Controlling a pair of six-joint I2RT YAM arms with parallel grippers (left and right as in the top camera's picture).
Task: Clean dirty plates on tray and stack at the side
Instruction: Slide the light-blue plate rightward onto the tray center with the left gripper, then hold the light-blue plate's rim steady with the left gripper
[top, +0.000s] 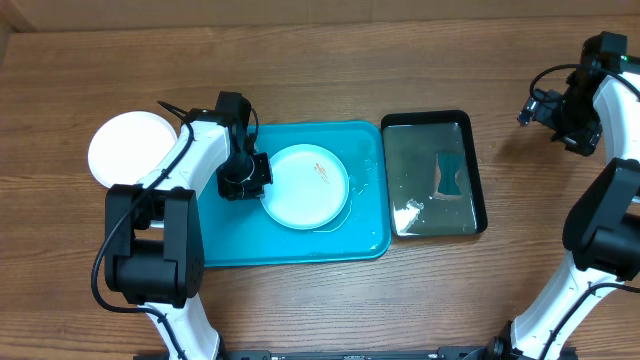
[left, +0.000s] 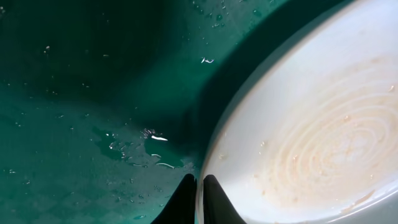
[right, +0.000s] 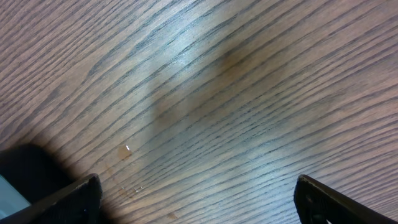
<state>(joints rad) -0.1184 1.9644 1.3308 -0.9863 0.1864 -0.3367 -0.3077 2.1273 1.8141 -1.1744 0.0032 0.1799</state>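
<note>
**PLATE GRIPPED FOR CLEANING**

Left tool (left: 199, 186) clamps the rim of the smeared plate (top: 308, 185), lying in the turquoise tray (top: 220, 240). Right tool (right: 196, 196) hangs spread wide above the table (right: 217, 93). Likely next: hold the plate steady for wiping; the thin rim may slip.

Left arm (top: 185, 150) and right arm (top: 612, 105): white rounded links, bulky black joint housings, thin black cables (top: 172, 108) looping alongside. The left fingers (left: 217, 202) are black and tapered.
</note>
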